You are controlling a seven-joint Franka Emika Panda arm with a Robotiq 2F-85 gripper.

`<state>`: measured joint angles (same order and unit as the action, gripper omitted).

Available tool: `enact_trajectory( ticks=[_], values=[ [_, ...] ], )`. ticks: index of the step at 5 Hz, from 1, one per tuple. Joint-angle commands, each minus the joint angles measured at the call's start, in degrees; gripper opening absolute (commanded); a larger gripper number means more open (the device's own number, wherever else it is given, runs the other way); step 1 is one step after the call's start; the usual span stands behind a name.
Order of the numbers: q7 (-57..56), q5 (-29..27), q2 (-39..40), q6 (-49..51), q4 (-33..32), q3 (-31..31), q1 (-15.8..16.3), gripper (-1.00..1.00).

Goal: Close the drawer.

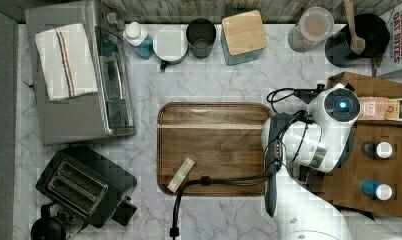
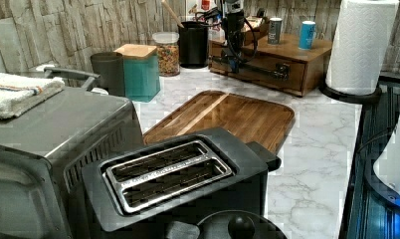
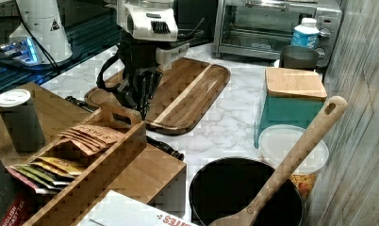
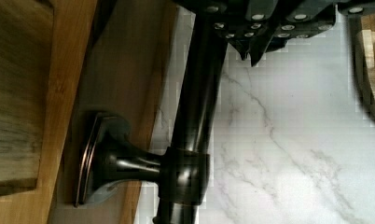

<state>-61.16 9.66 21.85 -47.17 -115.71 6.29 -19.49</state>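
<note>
While the gripper point(image 4: 251, 32) hangs at the black bar handle point(image 4: 195, 121), the drawer point(image 2: 267, 67) sits in the upper centre-right of the left view, its front panel apparently just proud of the cabinet point(image 2: 315, 69). In the top view the arm point(image 1: 309, 145) covers it at right of centre, beside the wooden tray point(image 1: 214, 145). In the wrist view the fingers point(image 4: 265, 28) sit at the upper edge, beside the handle; they are almost fully closed.

Handling assessment: the drawer appears a rigid wooden box, likely light and sliding on runners. The metal bar looks stiff and smooth, hence possibly slippery. Contact is best made near the bar's middle or on the front panel point(image 4: 125, 70), pushing squarely to avoid racking.
</note>
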Motion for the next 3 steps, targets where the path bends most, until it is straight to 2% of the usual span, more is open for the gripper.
enact_trajectory(
  ticks=[1,3],
  values=[
    [0.6,2.9,-4.5,-1.6,4.5,8.2,-6.8,-1.00],
    [0.4,2.5,-4.5,-1.7,4.5,9.0,-6.1,-1.00]
  ],
)
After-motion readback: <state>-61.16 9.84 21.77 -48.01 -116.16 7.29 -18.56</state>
